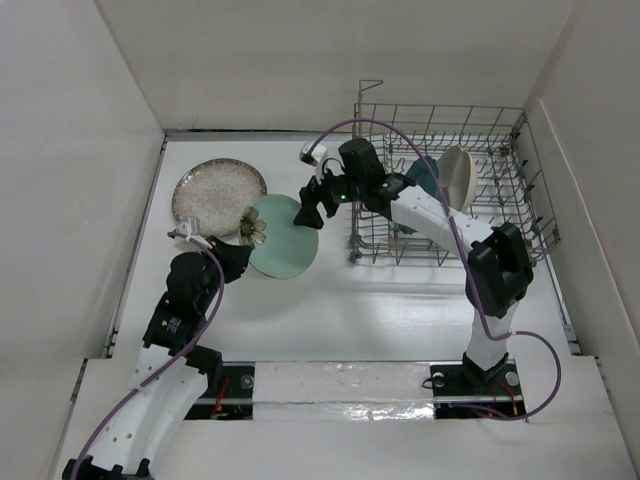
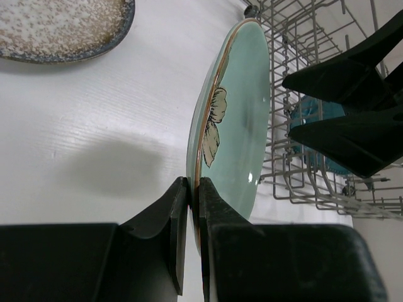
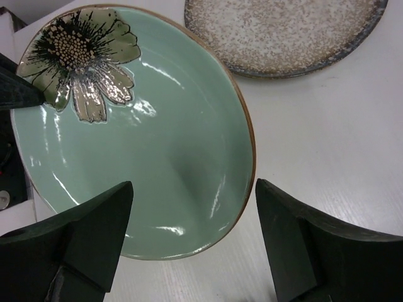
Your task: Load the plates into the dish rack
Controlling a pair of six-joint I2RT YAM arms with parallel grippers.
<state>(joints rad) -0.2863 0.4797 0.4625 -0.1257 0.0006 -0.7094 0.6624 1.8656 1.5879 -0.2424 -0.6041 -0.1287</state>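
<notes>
My left gripper is shut on the rim of the pale mint green plate, beside its flower motif. In the left wrist view both jaws pinch the plate edge-on at the gripper. My right gripper hangs open over the plate's side nearest the rack. In the right wrist view its fingers straddle the plate's brown-edged rim without touching, gripper. The speckled beige plate lies flat at the back left. In the dish rack stand a dark teal plate and a cream plate.
The wire rack sits at the back right, close to the white side wall. White walls enclose the table on three sides. The speckled plate lies just beyond the mint plate. My right arm reaches across the rack's front left corner.
</notes>
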